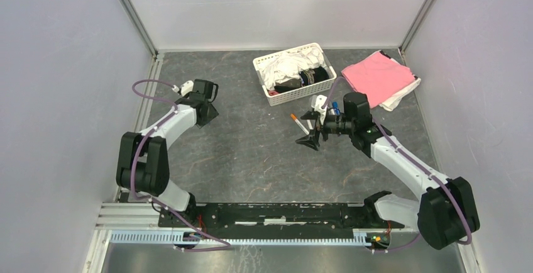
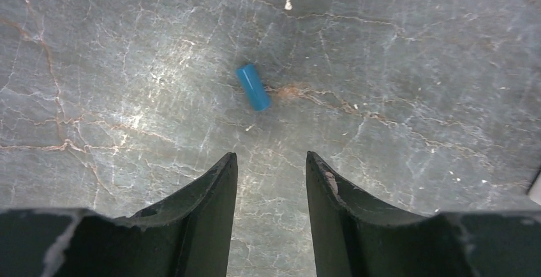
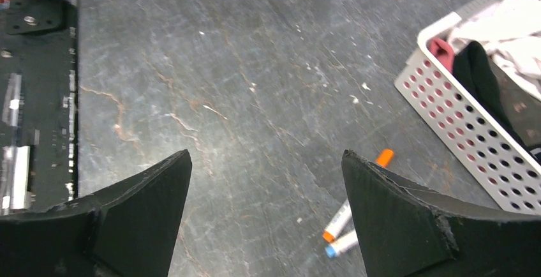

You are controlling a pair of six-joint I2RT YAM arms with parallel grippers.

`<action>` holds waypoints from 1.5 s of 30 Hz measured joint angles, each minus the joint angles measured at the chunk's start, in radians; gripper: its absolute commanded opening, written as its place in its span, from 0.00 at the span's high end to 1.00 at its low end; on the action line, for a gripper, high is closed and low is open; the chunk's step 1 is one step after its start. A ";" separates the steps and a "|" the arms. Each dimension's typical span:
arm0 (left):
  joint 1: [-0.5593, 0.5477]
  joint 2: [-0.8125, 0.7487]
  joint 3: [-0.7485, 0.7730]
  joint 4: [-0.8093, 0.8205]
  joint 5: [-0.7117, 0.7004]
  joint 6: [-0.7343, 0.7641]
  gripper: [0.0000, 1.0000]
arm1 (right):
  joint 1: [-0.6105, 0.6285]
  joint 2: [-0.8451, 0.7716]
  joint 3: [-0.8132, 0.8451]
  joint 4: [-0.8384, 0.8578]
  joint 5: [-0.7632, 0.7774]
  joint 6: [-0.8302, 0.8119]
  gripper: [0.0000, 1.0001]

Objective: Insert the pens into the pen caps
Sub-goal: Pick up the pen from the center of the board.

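black fingers of the left end effector (image 2: 271,156) fill the bottom of its wrist view. they stand partly apart, with a narrow gap between them and nothing in that gap. just ahead of the tips, touching neither, a blue pen cap (image 2: 253,87) lies on its side on the grey veined tabletop (image 2: 96,66), slightly askew to the line of the fingers.

the right end effector (image 3: 266,154) hovers with its fingers spread wide and holds nothing; bare tabletop shows between them. by its right finger two pens lie close together: a white pen with an orange tip (image 3: 340,218) and, just beside it, a white pen with a blue tip (image 3: 343,243). both are partly hidden behind that finger. an orange end (image 3: 384,157) shows past the finger's upper edge; whether it belongs to the first pen cannot be told. beyond them stands a white perforated basket (image 3: 446,98) holding white, dark and red cloth.

from overhead, the left arm (image 1: 170,119) reaches to the far left part of the tabletop. the right arm (image 1: 402,160) reaches toward the middle right, near the basket and well apart from the left. a pink folded cloth (image 1: 377,77) lies to the right of the basket, on top of a white one.
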 measured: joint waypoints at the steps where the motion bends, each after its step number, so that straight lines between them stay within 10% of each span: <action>1: 0.000 0.008 0.002 -0.005 -0.003 0.000 0.49 | -0.002 0.003 0.006 -0.013 0.013 -0.008 0.06; 34: 0.063 0.244 0.104 0.008 -0.035 0.013 0.59 | -0.089 0.153 0.047 -0.069 0.281 -0.013 0.12; 45: 0.064 0.284 0.141 0.008 -0.036 0.014 0.87 | -0.099 0.164 0.056 -0.073 0.278 -0.013 0.12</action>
